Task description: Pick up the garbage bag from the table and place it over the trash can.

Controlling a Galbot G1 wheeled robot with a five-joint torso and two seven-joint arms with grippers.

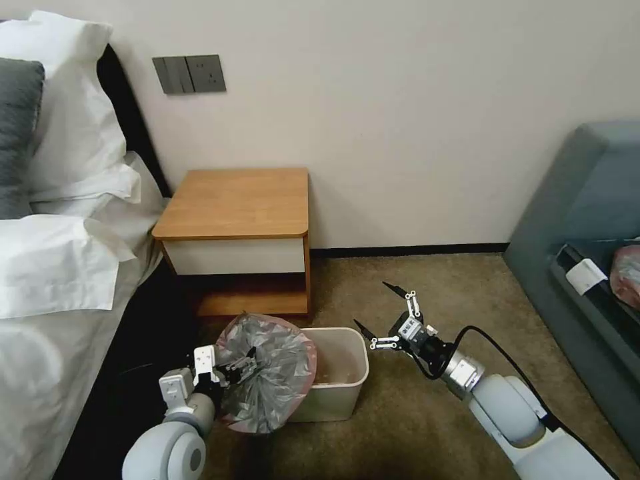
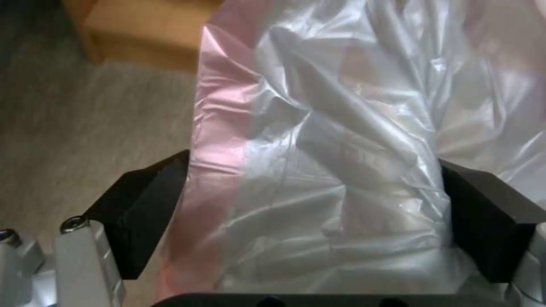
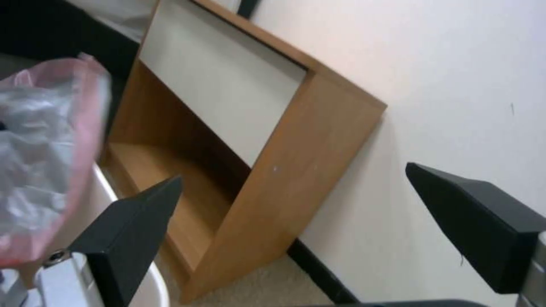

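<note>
The left gripper (image 1: 241,368) reaches forward low, its fingers open around the one garbage bag (image 1: 270,380), which hangs spread over the left rim of the one trash can (image 1: 340,393). The right gripper (image 1: 380,309) stands just right of the can, jaws wide apart and holding nothing. There is one table (image 1: 233,200) behind, its top bare.

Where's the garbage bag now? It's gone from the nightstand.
In the head view, the garbage bag is between the left end effector's open fingers, low on the left, over the trash can's left edge.
</note>
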